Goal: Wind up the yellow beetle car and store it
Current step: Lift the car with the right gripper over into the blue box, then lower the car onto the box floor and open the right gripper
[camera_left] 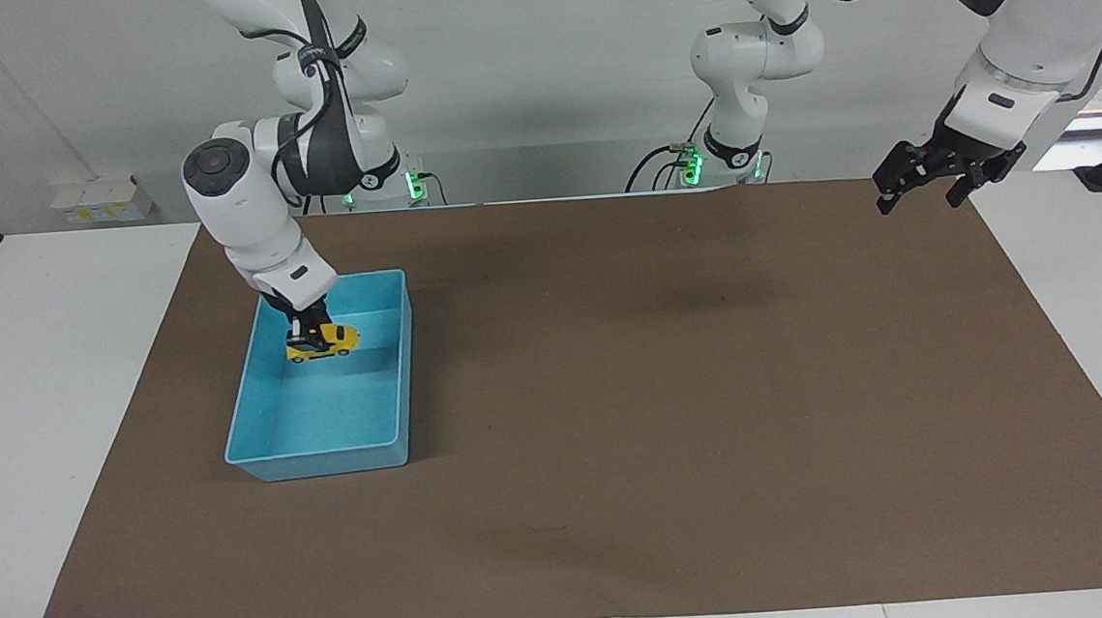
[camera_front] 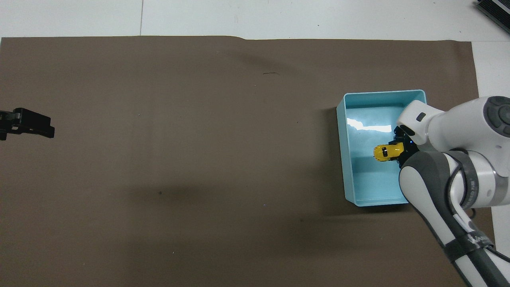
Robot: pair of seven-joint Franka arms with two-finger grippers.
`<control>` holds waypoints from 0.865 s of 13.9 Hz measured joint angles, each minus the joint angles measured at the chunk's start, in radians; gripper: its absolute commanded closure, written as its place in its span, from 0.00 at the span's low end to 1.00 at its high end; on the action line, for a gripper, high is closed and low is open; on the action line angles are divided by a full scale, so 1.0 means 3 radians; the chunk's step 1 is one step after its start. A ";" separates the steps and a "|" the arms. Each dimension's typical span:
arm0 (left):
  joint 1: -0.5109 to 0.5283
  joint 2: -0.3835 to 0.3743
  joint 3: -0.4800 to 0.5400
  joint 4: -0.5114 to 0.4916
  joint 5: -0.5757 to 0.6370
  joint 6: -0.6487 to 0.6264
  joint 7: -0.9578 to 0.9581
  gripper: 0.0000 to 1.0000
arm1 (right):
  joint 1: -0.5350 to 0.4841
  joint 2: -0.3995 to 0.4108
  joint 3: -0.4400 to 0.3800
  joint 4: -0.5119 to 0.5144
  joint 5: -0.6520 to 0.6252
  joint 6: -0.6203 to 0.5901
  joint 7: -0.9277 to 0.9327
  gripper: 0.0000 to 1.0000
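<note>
1. Over the bin [camera_left: 399, 358], toward the right arm's end of the table, the car [camera_left: 321, 341] was held by the right gripper [camera_left: 310, 331], which was clenched on its rear part; the car was kept roughly level inside the bin's outline, and whether its wheels touched the floor could not be told.
2. Storing was judged to be the step in hand; winding was taken as done, though nothing in either view proved it.
3. For the next move, a short lowering onto the bin floor was judged to be called for, then a release of the fingers and a straight lift clear of the walls; a drop from height was judged risky, since a wound toy might roll or bounce against a wall.
4. At the left arm's end of the table, over the edge of the brown mat [camera_left: 678, 455], the left gripper [camera_left: 923, 182] was held up with its fingers spread and nothing between them; that arm was seen to wait.
5. Inside the bin nothing else was seen, so the floor was judged free for the car; the wall beside the right gripper was judged the one thing to be minded on withdrawal; on the mat no other object was seen.
</note>
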 measured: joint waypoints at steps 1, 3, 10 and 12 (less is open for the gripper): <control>0.0000 0.0000 0.0000 0.0000 0.0000 0.0000 0.0000 0.00 | 0.0000 0.0014 0.0000 -0.0058 0.0000 0.0109 0.0000 0.90; 0.0000 0.0000 0.0000 0.0000 0.0000 0.0000 0.0000 0.00 | 0.0000 0.0052 0.0000 -0.0168 0.0000 0.0275 0.0000 0.90; 0.0000 0.0000 0.0000 0.0000 0.0000 0.0000 0.0000 0.00 | -0.0012 0.0093 -0.0001 -0.0424 0.0001 0.0621 0.0000 0.90; 0.0000 0.0000 0.0000 0.0000 0.0000 0.0000 0.0000 0.00 | -0.0012 0.0118 -0.0002 -0.0462 0.0001 0.0682 0.0000 0.90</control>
